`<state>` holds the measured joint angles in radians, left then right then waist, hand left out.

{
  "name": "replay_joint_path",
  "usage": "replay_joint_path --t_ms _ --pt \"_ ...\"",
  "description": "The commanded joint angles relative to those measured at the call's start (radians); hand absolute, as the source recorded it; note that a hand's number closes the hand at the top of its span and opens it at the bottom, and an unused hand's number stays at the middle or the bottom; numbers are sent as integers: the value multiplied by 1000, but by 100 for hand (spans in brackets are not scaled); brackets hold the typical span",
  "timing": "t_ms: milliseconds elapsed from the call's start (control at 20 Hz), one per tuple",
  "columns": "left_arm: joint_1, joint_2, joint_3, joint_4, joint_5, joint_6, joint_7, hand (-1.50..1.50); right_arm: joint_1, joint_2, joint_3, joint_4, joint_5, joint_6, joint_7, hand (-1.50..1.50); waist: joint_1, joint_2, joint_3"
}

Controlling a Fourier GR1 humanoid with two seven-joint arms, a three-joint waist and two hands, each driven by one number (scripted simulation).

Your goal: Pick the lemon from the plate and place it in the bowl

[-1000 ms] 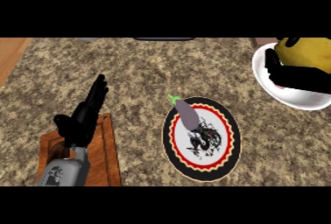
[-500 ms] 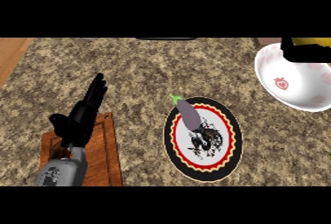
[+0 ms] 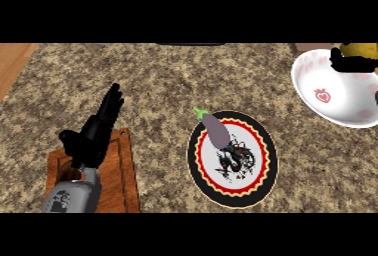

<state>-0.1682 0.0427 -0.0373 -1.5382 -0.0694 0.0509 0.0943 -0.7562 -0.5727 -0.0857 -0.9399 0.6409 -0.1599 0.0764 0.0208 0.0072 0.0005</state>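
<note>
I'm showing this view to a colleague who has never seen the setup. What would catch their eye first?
Probably the round plate with its red and black rim at centre, an eggplant lying across its upper left edge. Next, the white bowl at the upper right, where the right hand holds a lemon above its rim. The left hand rests open at left.

Lemon (image 3: 360, 50): yellow, showing only in part at the view's upper right, black fingers (image 3: 348, 64) curling across it, hanging over the bowl's far rim. Bowl (image 3: 336, 92): white with red pattern and a heart mark, sitting at the desk's right. Plate (image 3: 232, 159): round, black-and-red rimmed, lying mid-desk, well apart from the bowl.
</note>
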Motion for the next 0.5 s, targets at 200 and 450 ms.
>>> replay_joint_path --t_ms 200,450 --pt "-41 -5 -12 13 -9 -3 32 0 -39 -21 -70 402 7 -64 -262 150 11 5 1" --pt "-3 -19 -22 15 -20 7 -14 0 -113 -68 -142 533 -85 131 -300 -150 11 5 1"
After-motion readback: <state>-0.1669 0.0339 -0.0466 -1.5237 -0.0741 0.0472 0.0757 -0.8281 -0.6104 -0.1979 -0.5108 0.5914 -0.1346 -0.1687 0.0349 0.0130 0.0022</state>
